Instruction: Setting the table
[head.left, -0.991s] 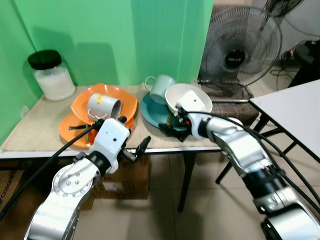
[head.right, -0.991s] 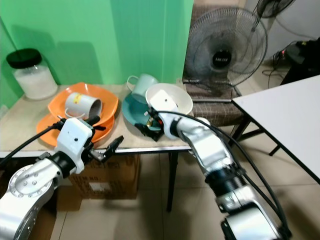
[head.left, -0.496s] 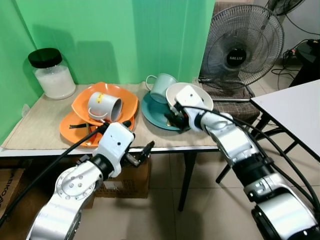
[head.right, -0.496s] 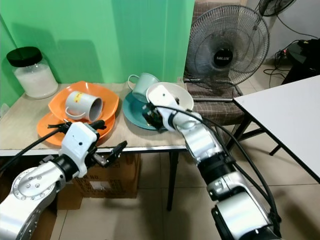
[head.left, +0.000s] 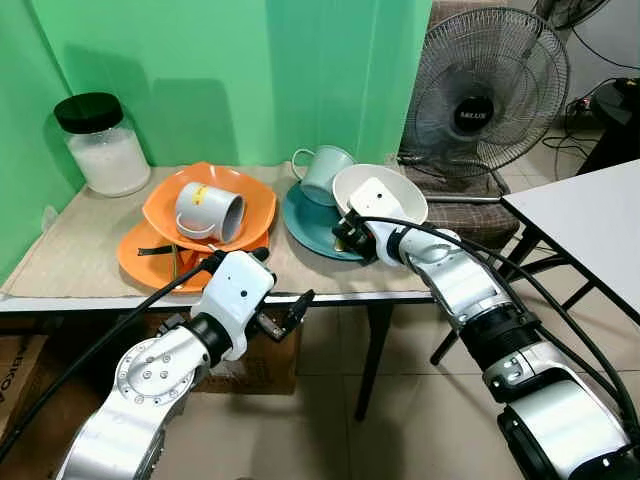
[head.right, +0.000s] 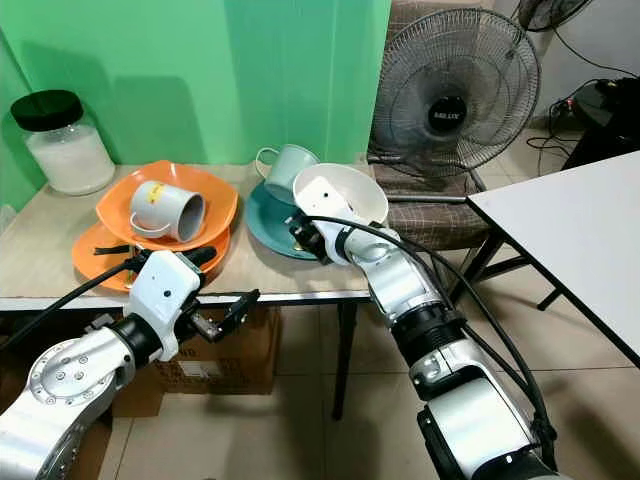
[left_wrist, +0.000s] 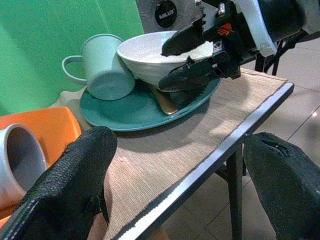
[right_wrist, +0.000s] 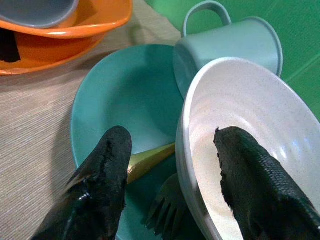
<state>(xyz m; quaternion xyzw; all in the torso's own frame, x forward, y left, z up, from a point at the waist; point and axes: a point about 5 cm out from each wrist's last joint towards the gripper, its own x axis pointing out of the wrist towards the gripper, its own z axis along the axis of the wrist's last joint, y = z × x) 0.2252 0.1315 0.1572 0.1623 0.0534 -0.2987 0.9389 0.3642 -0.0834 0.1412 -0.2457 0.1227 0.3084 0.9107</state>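
Nearest, the left end effector (head.left: 292, 308) hangs in front of the edge of the counter (head.left: 80, 262), its fingers spread and holding nothing.

Further in, the right end effector (right_wrist: 172, 165) is at the near rim of the white bowl (right_wrist: 245, 150), fingers spread, one outside the wall and one over the inside, not yet pinching it. The bowl sits tilted on the teal plate (right_wrist: 125, 95), leaning beside the pale green mug (right_wrist: 230, 42). A gold utensil (right_wrist: 147, 157) and a dark fork (right_wrist: 167, 207) lie on the plate under the bowl's edge.

The bowl looks like glazed ceramic: stiff, fairly heavy, slick and breakable. The rim is probably the best hold, gripped firmly across the wall, since a tilted glazed bowl may slip or swing.

Beyond, a white mug (head.left: 209, 212) lies on its side on stacked orange plates (head.left: 150, 255), and a jar (head.left: 100, 145) stands at the back.
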